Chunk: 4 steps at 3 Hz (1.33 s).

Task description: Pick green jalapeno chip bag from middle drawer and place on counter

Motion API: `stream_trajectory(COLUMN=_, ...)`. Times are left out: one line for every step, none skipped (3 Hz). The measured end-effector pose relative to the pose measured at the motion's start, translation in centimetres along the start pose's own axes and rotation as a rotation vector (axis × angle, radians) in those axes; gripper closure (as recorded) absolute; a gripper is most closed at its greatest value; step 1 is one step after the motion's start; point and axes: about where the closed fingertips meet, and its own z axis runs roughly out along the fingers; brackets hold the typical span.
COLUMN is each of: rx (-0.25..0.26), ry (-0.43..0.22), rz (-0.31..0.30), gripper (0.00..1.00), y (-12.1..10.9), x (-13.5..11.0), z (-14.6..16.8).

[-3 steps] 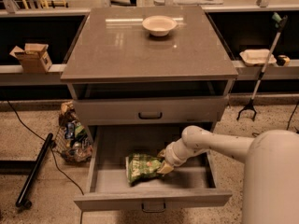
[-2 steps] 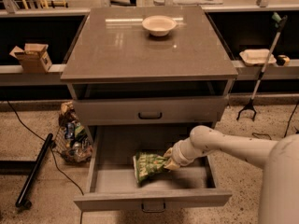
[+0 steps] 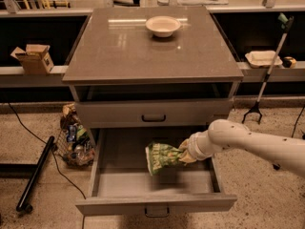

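Note:
The green jalapeno chip bag (image 3: 162, 157) hangs in the air above the floor of the open middle drawer (image 3: 143, 182), held at its right edge. My gripper (image 3: 183, 155) reaches in from the right on a white arm and is shut on the bag. The counter (image 3: 143, 51) tops the grey cabinet above, glossy grey-brown, with a white shallow bowl (image 3: 163, 26) near its back edge. The closed shallower drawer front with a black loop handle (image 3: 153, 118) sits between counter and open drawer.
A wire basket of packaged items (image 3: 74, 140) stands on the floor left of the cabinet. A black pole (image 3: 35, 173) lies at the left. A cardboard box (image 3: 33, 57) sits on the left ledge, a white tray (image 3: 263, 57) on the right ledge, beside a grabber tool (image 3: 267, 75).
The gripper has lifted the chip bag off the drawer floor and moved it up and slightly right. The arm has risen with it.

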Motion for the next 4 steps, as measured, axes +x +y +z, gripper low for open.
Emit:
stream_trajectory(rx=0.011, ry=0.003, rz=-0.007, gripper=1.00, y=-0.4, x=-0.4, z=-0.7)
stream_trajectory(rx=0.021, ry=-0.001, rz=-0.014, gripper=1.00, y=-0.8, x=-0.6, z=-1.8)
stream_trajectory(rx=0.048, ry=-0.008, rz=-0.034, gripper=1.00, y=-1.9, x=-1.3, z=-5.7)
stream_trajectory(rx=0.090, ry=0.003, rz=-0.072, gripper=1.00, y=-3.1, x=-2.5, z=-10.7)
